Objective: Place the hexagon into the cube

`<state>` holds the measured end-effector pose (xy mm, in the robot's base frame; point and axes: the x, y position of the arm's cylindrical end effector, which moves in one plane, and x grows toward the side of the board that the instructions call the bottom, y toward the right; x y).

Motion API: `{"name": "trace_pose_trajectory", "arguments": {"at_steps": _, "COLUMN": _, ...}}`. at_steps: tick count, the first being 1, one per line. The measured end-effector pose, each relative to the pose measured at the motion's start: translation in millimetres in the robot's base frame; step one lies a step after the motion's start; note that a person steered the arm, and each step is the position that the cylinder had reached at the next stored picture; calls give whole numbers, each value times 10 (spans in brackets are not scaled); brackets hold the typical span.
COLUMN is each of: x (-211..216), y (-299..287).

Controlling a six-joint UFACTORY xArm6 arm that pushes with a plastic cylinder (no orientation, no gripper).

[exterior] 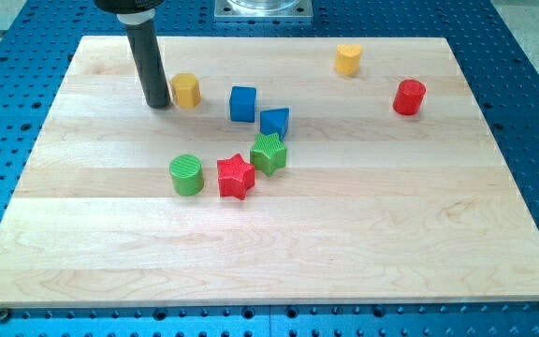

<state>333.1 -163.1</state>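
Observation:
A yellow hexagon block (186, 91) sits on the wooden board near the view's top left. My tip (158, 103) rests on the board just to the hexagon's left, almost touching it. A blue cube (242, 103) stands to the hexagon's right, a short gap away. A second blue block (274, 122), of a less clear shape, lies just right of and below the cube.
A green star (269, 153), a red star (235, 176) and a green cylinder (186, 174) cluster below the blue blocks. A yellow heart (348, 59) and a red cylinder (408, 96) lie at the top right. The wooden board (391, 243) ends at a blue perforated table.

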Motion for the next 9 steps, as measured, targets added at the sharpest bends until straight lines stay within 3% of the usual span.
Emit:
{"name": "trace_pose_trajectory", "arguments": {"at_steps": 3, "x": -450, "y": 335}}
{"name": "trace_pose_trajectory", "arguments": {"at_steps": 5, "x": -30, "y": 509}}
{"name": "trace_pose_trajectory", "arguments": {"at_steps": 7, "x": -427, "y": 464}}
{"name": "trace_pose_trajectory", "arguments": {"at_steps": 9, "x": 139, "y": 551}}
